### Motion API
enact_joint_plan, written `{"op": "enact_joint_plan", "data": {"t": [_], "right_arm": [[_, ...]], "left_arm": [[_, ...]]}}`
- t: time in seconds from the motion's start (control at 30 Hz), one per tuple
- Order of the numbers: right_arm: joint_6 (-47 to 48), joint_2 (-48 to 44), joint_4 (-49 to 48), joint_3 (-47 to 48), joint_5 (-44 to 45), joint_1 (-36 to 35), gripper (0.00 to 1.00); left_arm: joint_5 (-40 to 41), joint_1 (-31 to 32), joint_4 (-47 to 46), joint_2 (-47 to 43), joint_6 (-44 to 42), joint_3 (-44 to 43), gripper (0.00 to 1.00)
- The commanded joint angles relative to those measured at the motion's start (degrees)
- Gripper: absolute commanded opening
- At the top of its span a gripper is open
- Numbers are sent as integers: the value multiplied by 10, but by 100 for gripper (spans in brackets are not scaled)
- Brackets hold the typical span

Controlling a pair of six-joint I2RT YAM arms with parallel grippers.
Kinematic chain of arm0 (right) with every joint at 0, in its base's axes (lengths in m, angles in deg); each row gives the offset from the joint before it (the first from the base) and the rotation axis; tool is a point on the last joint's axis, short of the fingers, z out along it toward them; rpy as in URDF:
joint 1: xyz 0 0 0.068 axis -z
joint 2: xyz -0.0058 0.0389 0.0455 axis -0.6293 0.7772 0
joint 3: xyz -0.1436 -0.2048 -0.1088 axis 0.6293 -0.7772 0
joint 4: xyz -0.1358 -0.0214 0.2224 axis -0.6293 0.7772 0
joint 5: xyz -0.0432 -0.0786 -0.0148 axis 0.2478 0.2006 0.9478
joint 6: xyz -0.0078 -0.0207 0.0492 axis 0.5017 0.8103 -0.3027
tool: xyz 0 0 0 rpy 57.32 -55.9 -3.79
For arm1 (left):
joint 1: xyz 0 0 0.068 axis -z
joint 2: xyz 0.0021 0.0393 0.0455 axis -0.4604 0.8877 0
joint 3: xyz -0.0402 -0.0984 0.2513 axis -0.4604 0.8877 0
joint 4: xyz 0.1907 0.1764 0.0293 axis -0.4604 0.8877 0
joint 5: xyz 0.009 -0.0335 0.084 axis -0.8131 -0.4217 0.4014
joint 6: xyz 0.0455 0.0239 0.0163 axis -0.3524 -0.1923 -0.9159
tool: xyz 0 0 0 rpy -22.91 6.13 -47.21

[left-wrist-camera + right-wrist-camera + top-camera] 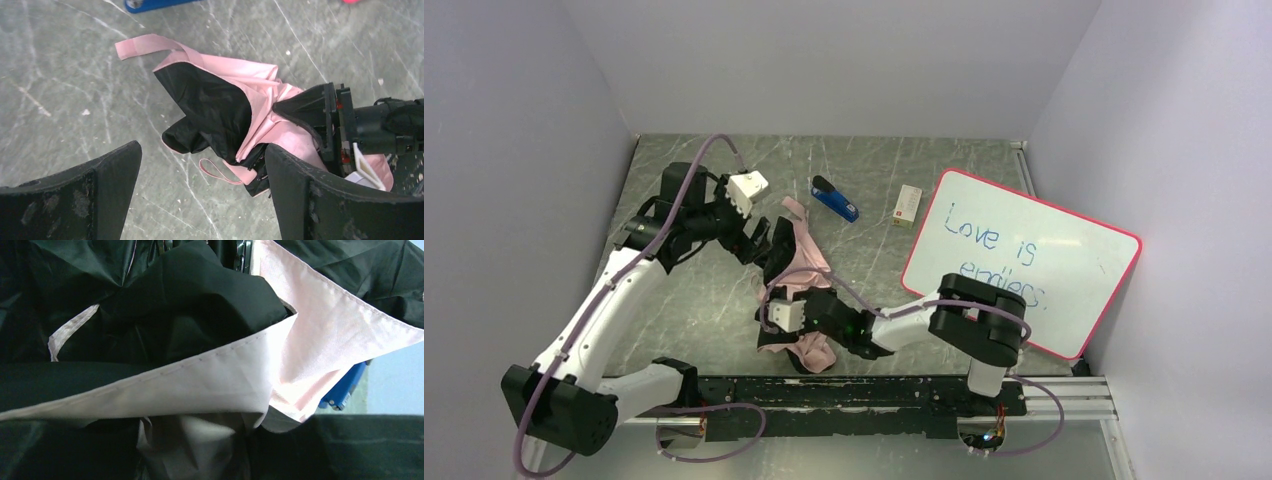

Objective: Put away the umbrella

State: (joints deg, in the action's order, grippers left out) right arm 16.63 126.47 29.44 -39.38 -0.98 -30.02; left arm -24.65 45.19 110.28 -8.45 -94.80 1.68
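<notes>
- Right gripper: it sat buried in the near end of the umbrella. Pink and black cloth lay between its jaws, but you could not tell whether they had clamped.
- Left gripper: its jaws stood wide apart and empty, well above the table.
- Umbrella: it lay loosely bundled on the table, midway across, reaching toward the near edge. You would judge it light, limp and slippery, with ribs that bend. The firm core would hold better than loose cloth.
- Strap: it trailed free and was liable to snag.
- Stapler, small box, whiteboard: these lay farther back and to the right, apart from the umbrella. None appeared to obstruct you.
</notes>
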Motion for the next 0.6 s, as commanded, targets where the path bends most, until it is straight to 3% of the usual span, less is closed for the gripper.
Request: {"op": "enact_joint_plan", "data": {"t": [0.0,0.2,0.57], "right_arm": [[12,35,5,-50,74,-46,12],[25,49,-45,-61,125,-79,13],[6,44,-52,-69,134,-95,14]], "left_arm": [[-73,-4,17,26,-56,17,97],[-158,-4,46,68,-116,30,96],[-265,-3,49,118,-232,81,96]]}}
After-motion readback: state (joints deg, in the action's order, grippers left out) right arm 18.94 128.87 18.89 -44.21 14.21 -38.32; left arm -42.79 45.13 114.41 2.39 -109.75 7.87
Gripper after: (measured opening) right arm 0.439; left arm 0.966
